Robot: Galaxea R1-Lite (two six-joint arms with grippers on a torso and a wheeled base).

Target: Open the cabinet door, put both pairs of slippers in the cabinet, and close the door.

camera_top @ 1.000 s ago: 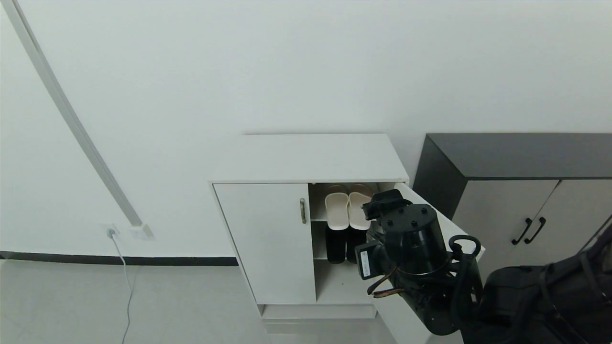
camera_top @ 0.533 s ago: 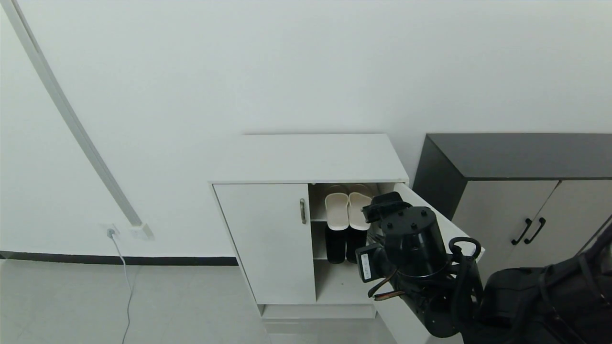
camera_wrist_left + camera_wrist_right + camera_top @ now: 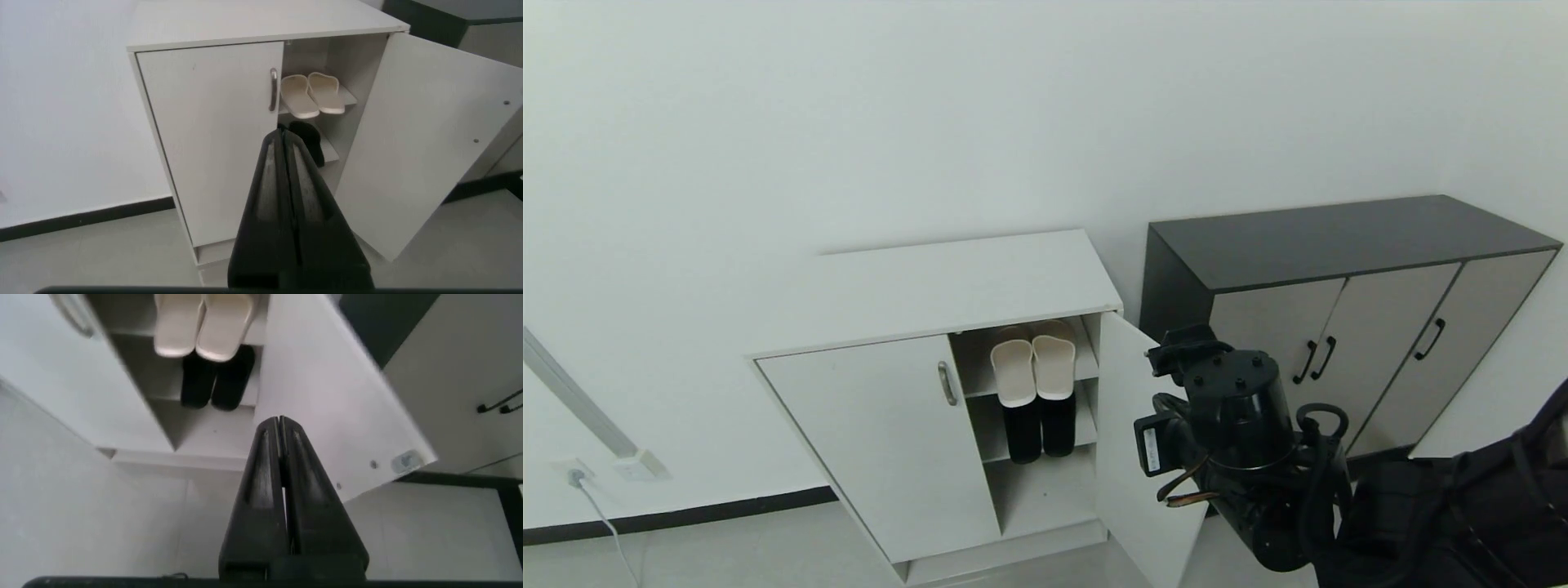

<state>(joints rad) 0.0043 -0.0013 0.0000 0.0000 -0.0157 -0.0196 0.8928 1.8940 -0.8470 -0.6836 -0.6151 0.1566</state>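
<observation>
The white cabinet (image 3: 964,282) stands against the wall, its left door (image 3: 882,441) closed and its right door (image 3: 1143,457) swung open. Inside, a cream pair of slippers (image 3: 1035,369) lies on the upper shelf, with a black pair of slippers (image 3: 1039,429) on the shelf below. In the right wrist view my right gripper (image 3: 280,425) is shut and empty, close in front of the open door (image 3: 327,400), beside the cream slippers (image 3: 204,322) and black slippers (image 3: 216,380). My left gripper (image 3: 282,135) is shut and empty, farther back, facing the cabinet; it partly hides the black slippers (image 3: 309,137).
A dark-topped cabinet (image 3: 1339,237) with grey doors stands right beside the open door. A wall socket with a cable (image 3: 576,475) is at the far left. Grey floor (image 3: 727,555) lies open in front of the cabinet.
The whole head picture has shifted, so the camera has moved: the cabinet now sits farther left and the dark cabinet shows in full. Both pairs of slippers stay on their shelves.
</observation>
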